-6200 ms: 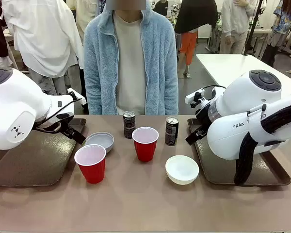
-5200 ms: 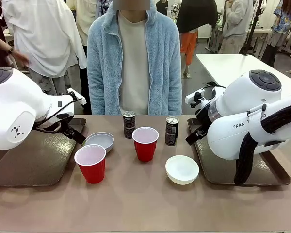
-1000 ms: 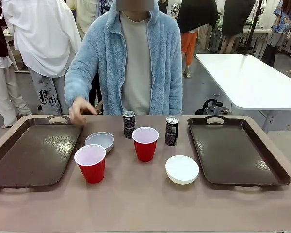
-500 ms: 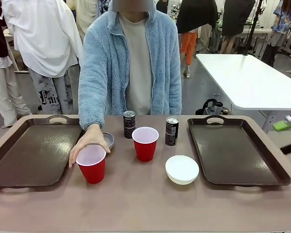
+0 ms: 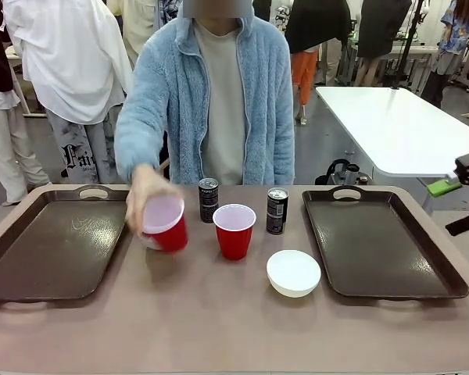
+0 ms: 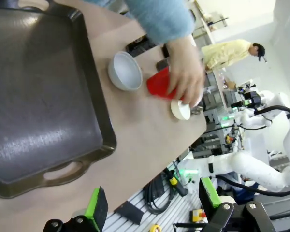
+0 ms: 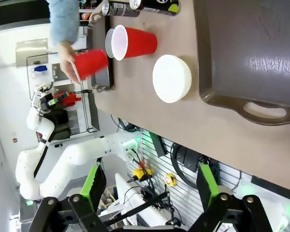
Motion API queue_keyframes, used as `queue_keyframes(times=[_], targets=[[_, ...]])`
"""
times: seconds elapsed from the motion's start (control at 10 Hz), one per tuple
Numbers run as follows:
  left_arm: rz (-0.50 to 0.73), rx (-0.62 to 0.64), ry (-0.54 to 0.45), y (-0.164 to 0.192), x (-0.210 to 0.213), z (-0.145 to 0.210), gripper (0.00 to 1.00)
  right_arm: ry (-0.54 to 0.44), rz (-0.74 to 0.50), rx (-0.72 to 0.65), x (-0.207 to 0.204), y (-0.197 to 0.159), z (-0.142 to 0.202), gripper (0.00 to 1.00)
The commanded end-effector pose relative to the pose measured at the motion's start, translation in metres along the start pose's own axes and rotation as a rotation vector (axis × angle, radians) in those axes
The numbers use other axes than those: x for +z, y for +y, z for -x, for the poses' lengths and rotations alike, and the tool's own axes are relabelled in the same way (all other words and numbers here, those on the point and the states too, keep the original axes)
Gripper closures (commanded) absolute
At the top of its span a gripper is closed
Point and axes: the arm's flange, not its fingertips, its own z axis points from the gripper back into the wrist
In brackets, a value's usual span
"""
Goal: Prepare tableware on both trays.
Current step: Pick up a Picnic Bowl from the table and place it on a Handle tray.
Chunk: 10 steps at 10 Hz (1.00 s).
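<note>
Currently: one cup is in the person's hand, and both grippers are slack

I take the upright red cup (image 5: 234, 231) near the middle of the table (image 5: 219, 328) as my marker. To its left, a person's hand (image 5: 147, 201) grips the second red cup (image 5: 167, 225), which is tilted so its white inside faces my side. Through the left wrist camera I see a small white bowl (image 6: 125, 71) just beside that held cup, between it and the left tray (image 5: 55, 242). That tray sits well to the left of my marker. Behind the marker, one dark can (image 5: 209, 200) stands slightly to the left and the other can (image 5: 277, 211) just to the right. The second white bowl (image 5: 294, 273) rests right of the marker and nearer to me, just beside the rim of the right tray (image 5: 383, 242).

My left gripper (image 6: 153, 200) has its fingers spread wide and released with nothing between them. It hangs back from the table, off beyond the left tray. My right gripper (image 7: 151, 186) is likewise released, green pads well apart and grasping nothing. It is far to the right of the marker, out past the right tray.
</note>
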Motion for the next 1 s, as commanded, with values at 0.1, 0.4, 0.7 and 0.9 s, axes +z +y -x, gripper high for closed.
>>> queue_keyframes(times=[0.1,0.4,0.7,0.9], targets=[[0.006,0.008,-0.005,-0.001,0.001,0.0,0.0,0.0,0.0,0.0,0.0,0.0,0.0,0.0],[0.006,0.008,-0.005,-0.001,0.001,0.0,0.0,0.009,0.346,0.065,-0.092,0.067,0.014,0.0],[0.006,0.008,-0.005,-0.001,0.001,0.0,0.0,-0.012,0.552,0.026,-0.143,0.1,0.017,0.0],[0.006,0.008,-0.005,-0.001,0.001,0.0,0.0,-0.019,0.672,0.04,-0.185,0.114,0.026,0.0]])
